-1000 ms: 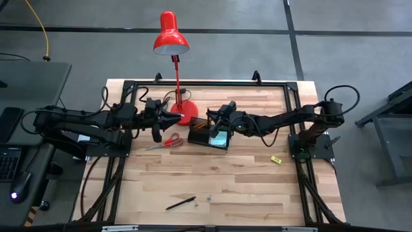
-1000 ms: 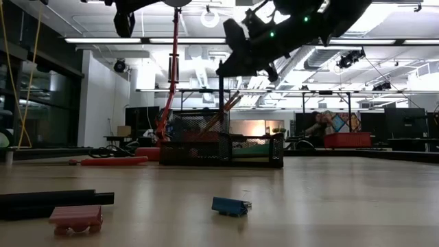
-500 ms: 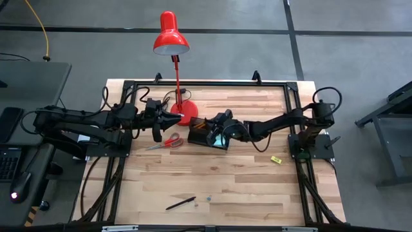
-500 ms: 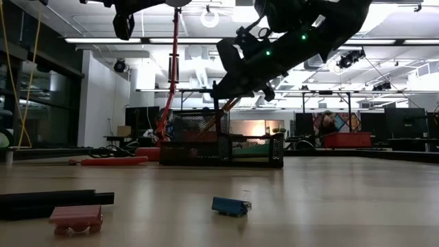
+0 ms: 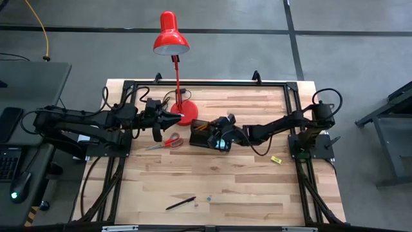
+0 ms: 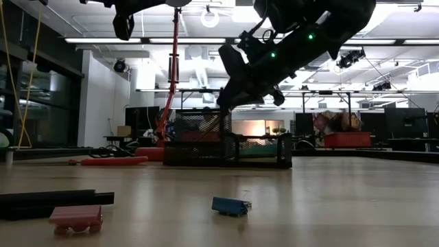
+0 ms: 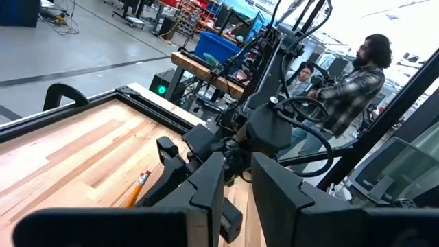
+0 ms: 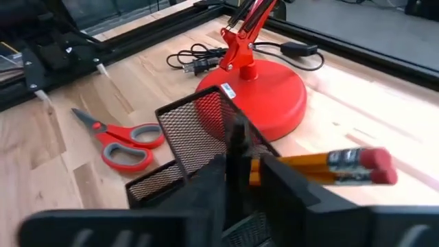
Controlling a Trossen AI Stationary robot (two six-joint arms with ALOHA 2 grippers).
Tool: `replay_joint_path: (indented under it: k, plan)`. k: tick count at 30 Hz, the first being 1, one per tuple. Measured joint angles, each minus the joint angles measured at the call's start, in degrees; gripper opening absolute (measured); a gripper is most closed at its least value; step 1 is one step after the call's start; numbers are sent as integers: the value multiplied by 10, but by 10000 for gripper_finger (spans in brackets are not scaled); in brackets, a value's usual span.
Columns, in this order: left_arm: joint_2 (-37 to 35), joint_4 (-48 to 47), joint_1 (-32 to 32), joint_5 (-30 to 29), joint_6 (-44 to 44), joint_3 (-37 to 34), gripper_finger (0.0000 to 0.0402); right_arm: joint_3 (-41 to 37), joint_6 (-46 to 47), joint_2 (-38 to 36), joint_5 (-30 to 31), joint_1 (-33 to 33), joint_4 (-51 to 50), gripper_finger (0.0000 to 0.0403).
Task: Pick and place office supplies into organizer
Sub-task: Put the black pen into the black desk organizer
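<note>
Red-handled scissors [image 5: 166, 142]: left of centre, flat on wood.
Left gripper [image 5: 156, 136]: high above the table, slightly parted, nothing held.
Organizer [image 5: 201, 137]: centre frame.
Right gripper [image 5: 222, 134]: over the organizer, grip can't be told.
Pen [image 5: 180, 203]: bottom centre.

Beyond my wooden table [image 5: 212, 177], grey floor [image 5: 360, 71] is spreading out; ceiling strip lights [image 6: 130, 40] are glowing, and a seated person [image 7: 350, 82] is watching behind it.
</note>
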Motion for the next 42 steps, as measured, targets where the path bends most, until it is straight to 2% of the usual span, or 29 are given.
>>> replay_joint_path:
  k: [7, 13, 17, 23, 28, 32, 38, 42]
  plan:
    - [0, 0, 0, 0, 6, 0, 67, 1, 27, -1, -5, 1, -30, 184]
    - [0, 0, 0, 0, 15, 0, 67, 1, 20, -12, -7, 9, -8, 235]
    - [0, -1, 0, 0, 16, 0, 67, 27, -1, -31, -7, 9, 3, 242]
    - [6, 0, 0, 5, 17, 0, 67, 101, -59, -59, -47, 9, -25, 243]
    - [10, -2, 0, 6, 22, 0, 67, 183, -71, -60, -113, 12, -137, 243]
    - [9, -10, 0, 7, 39, 0, 67, 217, -68, -59, -115, 21, -241, 243]
    - [9, -48, 0, 83, 62, 0, 67, 255, -32, -59, -174, 42, -336, 243]
    - [9, -112, -9, 118, 55, 0, 67, 273, 7, -59, -195, 69, -388, 243]
